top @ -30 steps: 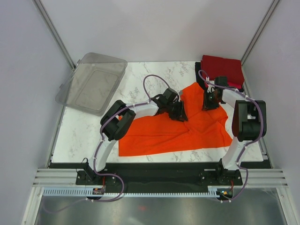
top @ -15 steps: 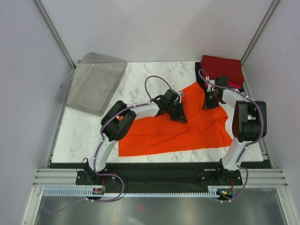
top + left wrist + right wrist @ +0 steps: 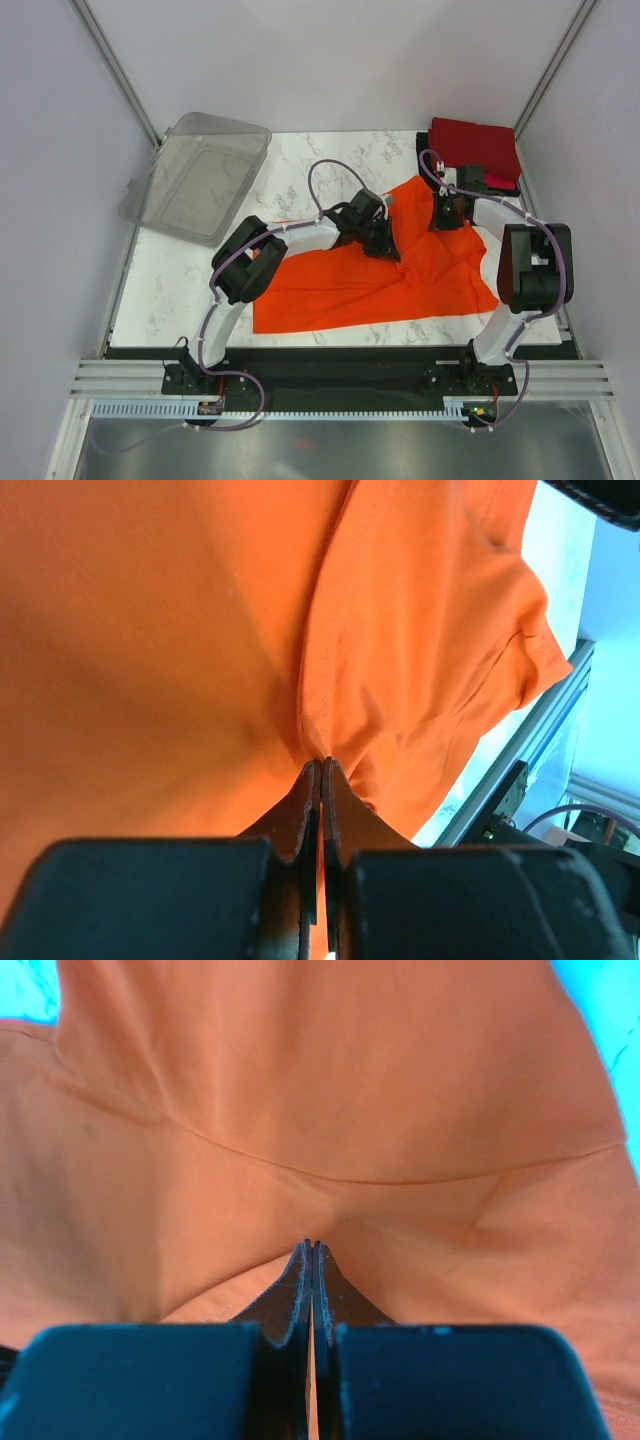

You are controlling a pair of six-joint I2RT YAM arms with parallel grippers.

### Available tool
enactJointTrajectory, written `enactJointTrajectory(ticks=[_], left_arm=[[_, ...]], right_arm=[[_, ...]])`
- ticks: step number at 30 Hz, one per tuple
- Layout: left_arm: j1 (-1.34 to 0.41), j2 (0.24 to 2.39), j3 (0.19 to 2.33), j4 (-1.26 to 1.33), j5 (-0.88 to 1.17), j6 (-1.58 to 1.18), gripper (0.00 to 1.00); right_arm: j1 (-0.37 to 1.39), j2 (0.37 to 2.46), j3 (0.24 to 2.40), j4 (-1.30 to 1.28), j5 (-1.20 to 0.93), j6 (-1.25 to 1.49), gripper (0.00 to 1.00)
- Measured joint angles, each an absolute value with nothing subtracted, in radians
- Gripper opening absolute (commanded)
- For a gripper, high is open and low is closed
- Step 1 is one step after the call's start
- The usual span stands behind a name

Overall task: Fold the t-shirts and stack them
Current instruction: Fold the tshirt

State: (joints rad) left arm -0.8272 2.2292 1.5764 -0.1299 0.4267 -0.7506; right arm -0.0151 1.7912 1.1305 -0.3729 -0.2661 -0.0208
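- Twice gripping the orange t-shirt [image 3: 350, 290]: once with the left gripper [image 3: 388, 250], once with the right gripper [image 3: 443, 222].
- Pressing the left gripper's fingers [image 3: 300, 815] tight together on a raised fold of the orange cloth, right at a stitched seam running up the middle of the left wrist view.
- Squeezing the right gripper's fingers [image 3: 290, 1305] flat against each other on a small ridge of the same cloth, just below a seam curving across the centre of the right wrist view.
- Lying spread over the centre and right of the marble table [image 3: 180, 290], with one corner pointing toward the top of the overhead frame and the long lower edge running near the bottom edge of the table.
- Pinching in the upper part of the shirt only, the left grip near the frame's centre, the right grip further right, the two apart from each other.
- Sitting folded in the upper right corner of the table: dark red t-shirt [image 3: 475, 148] on top, pinkish-red t-shirt [image 3: 508, 184] and black t-shirt [image 3: 421, 145] peeking out beneath.
- Lying at the upper left, over the table's corner: clear plastic bin [image 3: 195, 175], well apart from every shirt.
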Motion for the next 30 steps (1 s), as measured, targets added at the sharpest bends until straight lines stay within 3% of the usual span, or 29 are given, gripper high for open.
enactJointTrajectory(ticks=[13, 19, 22, 23, 26, 27, 30], left_arm=[[-0.831, 2.172, 1.566, -0.154, 0.329, -0.722, 0.02], [-0.834, 2.172, 1.566, -0.191, 0.294, -0.698, 0.04], [-0.834, 2.172, 1.566, -0.197, 0.28, -0.69, 0.12], [-0.834, 2.172, 1.566, -0.202, 0.276, -0.688, 0.2], [-0.834, 2.17, 1.564, -0.221, 0.263, -0.683, 0.3], [-0.834, 2.168, 1.563, -0.23, 0.262, -0.683, 0.31], [-0.834, 2.153, 1.551, -0.241, 0.26, -0.683, 0.36]], right_arm=[[-0.015, 1.774, 1.102, -0.306, -0.269, -0.023, 0.0], [-0.015, 1.774, 1.102, -0.299, -0.269, -0.022, 0.06], [-0.01, 1.774, 1.102, -0.299, -0.272, -0.019, 0.15], [-0.01, 1.774, 1.102, -0.299, -0.273, -0.017, 0.18], [0.004, 1.774, 1.102, -0.3, -0.273, -0.01, 0.28], [0.012, 1.774, 1.102, -0.302, -0.271, -0.007, 0.34], [0.033, 1.773, 1.12, -0.348, -0.226, 0.037, 0.38]])
